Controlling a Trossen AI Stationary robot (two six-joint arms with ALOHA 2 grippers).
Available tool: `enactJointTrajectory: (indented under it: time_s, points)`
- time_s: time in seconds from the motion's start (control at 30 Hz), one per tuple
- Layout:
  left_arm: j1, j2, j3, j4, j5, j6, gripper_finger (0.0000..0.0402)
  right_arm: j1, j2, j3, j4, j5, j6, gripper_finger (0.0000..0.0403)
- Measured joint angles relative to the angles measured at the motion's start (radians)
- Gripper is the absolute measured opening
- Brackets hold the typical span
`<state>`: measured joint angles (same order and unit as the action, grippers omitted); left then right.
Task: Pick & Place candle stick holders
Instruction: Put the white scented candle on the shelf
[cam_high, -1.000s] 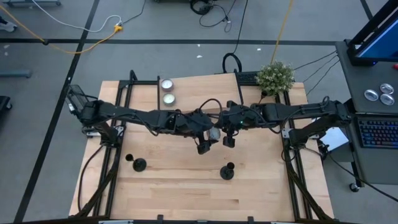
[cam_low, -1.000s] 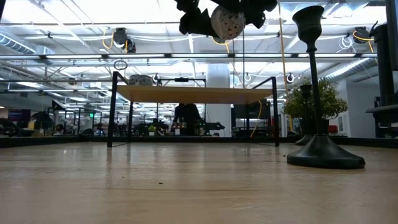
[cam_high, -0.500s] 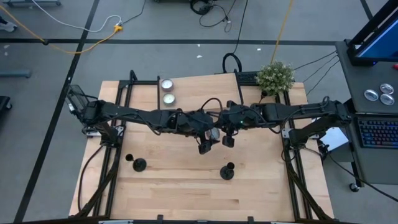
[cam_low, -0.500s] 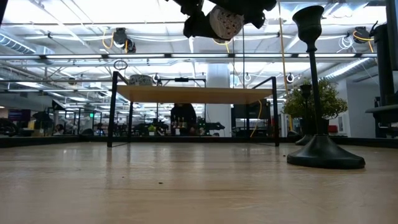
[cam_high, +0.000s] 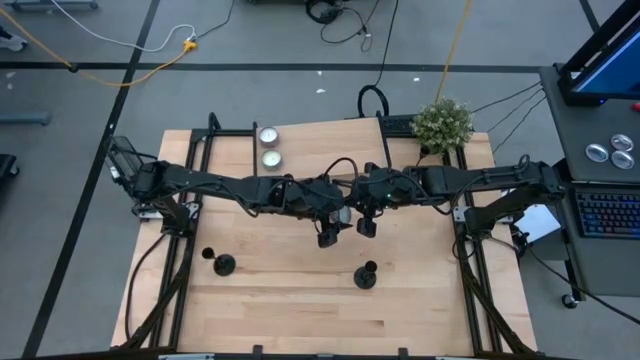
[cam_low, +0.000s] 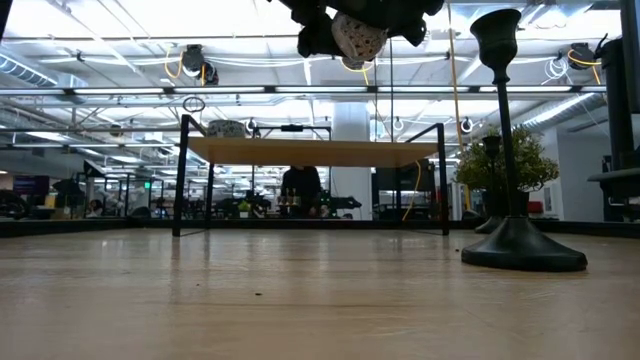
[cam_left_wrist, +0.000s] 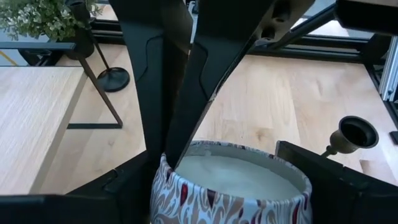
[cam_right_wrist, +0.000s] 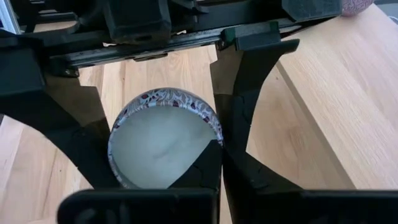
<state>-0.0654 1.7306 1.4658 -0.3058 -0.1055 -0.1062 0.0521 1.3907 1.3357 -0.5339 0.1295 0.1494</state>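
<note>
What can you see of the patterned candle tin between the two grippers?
The candle tin is a short round container filled with smooth off-white wax. Its wall carries a swirling red, white and dark pattern. It hangs tilted in mid-air above the wooden table, clear of the surface. The right gripper is shut on its rim. The left gripper is open, with a finger on either side of the wall. Whether those fingers touch the tin is unclear.

Probably a robotics lab: open hall with ceiling strip lights (cam_low: 120, 25), floor cables (cam_high: 110, 40), distant workbenches (cam_low: 310, 152).
</note>
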Motion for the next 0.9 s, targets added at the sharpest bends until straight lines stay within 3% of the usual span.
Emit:
enactJointTrajectory:
  time_s: [0.23,0.57,0.9]
  points:
    - [0.000,0.000,0.000,-0.009,0.001,0.010,0.0294,0.000,0.000,-0.001,0.005,0.000,0.014,0.0000]
    - [-0.015,0.000,0.000,-0.013,0.001,0.088,0.0341,-0.018,0.001,0.000,0.011,-0.009,0.015,0.0000]
    - [-0.014,0.000,0.000,-0.039,-0.010,0.112,0.0297,-0.018,0.001,0.000,-0.001,-0.007,0.022,0.0000]
